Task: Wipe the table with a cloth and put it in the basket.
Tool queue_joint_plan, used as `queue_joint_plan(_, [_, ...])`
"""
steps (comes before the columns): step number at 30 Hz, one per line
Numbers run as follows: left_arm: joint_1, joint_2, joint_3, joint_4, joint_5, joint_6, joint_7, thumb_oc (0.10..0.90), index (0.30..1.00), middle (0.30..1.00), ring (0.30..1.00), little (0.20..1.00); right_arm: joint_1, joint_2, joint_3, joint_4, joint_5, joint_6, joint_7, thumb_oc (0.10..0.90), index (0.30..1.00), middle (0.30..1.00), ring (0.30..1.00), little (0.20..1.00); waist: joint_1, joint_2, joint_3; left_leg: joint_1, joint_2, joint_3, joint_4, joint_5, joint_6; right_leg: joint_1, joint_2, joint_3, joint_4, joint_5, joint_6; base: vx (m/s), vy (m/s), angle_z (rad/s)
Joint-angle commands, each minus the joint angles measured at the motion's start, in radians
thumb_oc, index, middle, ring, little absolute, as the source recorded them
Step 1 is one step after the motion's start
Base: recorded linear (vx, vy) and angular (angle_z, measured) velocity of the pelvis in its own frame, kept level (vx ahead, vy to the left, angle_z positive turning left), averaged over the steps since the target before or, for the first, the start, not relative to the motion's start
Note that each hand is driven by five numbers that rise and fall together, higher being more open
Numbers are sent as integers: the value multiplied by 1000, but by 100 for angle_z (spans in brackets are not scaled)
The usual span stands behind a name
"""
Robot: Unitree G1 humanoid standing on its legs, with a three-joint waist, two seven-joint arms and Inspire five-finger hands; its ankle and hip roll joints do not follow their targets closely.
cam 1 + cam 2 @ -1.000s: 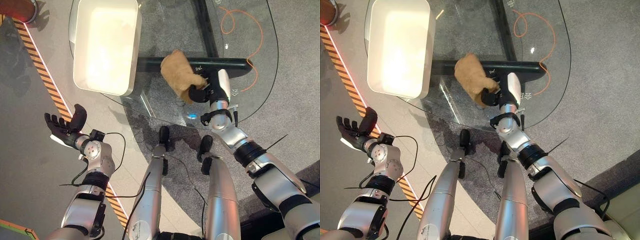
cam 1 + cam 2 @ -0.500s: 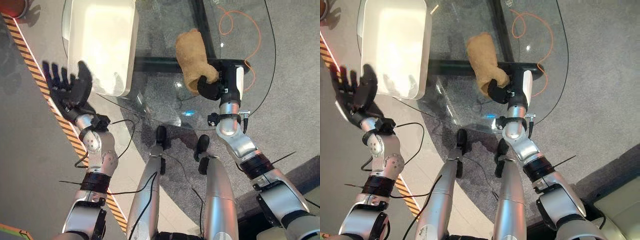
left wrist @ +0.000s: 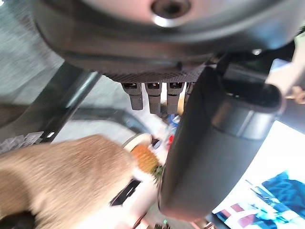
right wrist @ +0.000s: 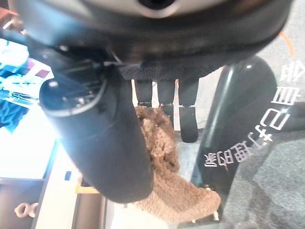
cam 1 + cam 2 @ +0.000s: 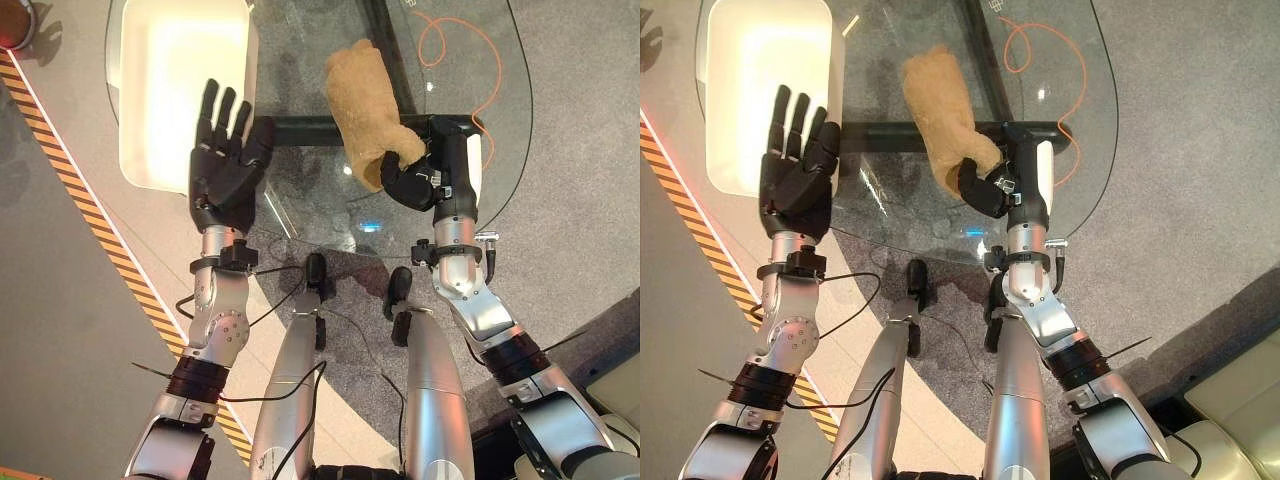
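A tan fuzzy cloth is held up above the round glass table, its far end pointing away from me. My right hand is curled round the cloth's near end; the right wrist view shows the cloth between thumb and fingers. A white rectangular basket rests on the table's left part. My left hand is raised with straight, spread fingers at the table's left edge, just beside the basket's near right corner, holding nothing. The left wrist view shows the cloth beyond its straight fingers.
A black beam runs under the glass from left to right. An orange cable loops on the carpet beneath the table's far right. Black-and-orange striped tape crosses the floor on the left. A red-brown object sits at the far left corner.
My left arm has swung up from low beside the tape to the table edge by the basket, palm spread. The right hand has stayed shut on the cloth and raised it higher above the table.
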Motion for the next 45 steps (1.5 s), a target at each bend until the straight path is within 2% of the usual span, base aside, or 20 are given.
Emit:
queue_joint_plan(1, [-54, 19, 10, -152, -66, -7, -107, 800, 900, 900, 900, 900, -93, 32, -51, -268, -64, -196, 17, 100, 300, 300, 300, 200, 3, -13, -29, 50, -60, 74, 44, -104, 70, 49, 46, 0, -96, 53, 38, 0, 0, 0])
queue_joint_plan(7, [-69, 10, -4, -164, -162, 83, -169, 800, 900, 900, 900, 900, -102, 27, -39, -332, -71, -199, 35, 100, 300, 300, 300, 200, -5, -20, -29, 58, -60, 78, 41, -106, 69, 58, 49, 3, -106, 56, 39, 0, 0, 0])
queue_joint_plan(15, [-102, 6, -11, -184, -225, 124, -196, 800, 900, 900, 900, 900, -129, 23, -10, -344, -57, -185, 64, 100, 300, 300, 300, 200, -4, -21, -29, 61, -60, 80, 38, -105, 66, 63, 48, 0, -111, 55, 39, -3, -2, -1])
queue_joint_plan(24, [-143, 1, -14, -203, -239, 111, -248, 800, 900, 900, 900, 900, -141, 11, 25, -334, -52, -153, 87, 100, 300, 300, 300, 200, -5, -28, -29, 66, -59, 81, 36, -105, 63, 70, 46, -4, -116, 51, 36, 0, 0, 0])
queue_joint_plan(37, [-159, -5, 14, -261, -219, 28, -306, 800, 900, 900, 900, 900, -115, 1, 35, -323, -73, -115, 125, 100, 300, 300, 300, 200, -7, -35, -29, 71, -62, 79, 39, -111, 57, 74, 49, -1, -111, 42, 32, 0, 0, 0])
queue_joint_plan(45, [-152, -3, 34, -285, -235, 36, -318, 800, 900, 900, 900, 900, -100, -12, 36, -316, -86, -115, 161, 100, 300, 300, 300, 200, -6, -34, -29, 73, -63, 78, 37, -113, 56, 74, 48, -3, -108, 38, 32, 0, 0, 0])
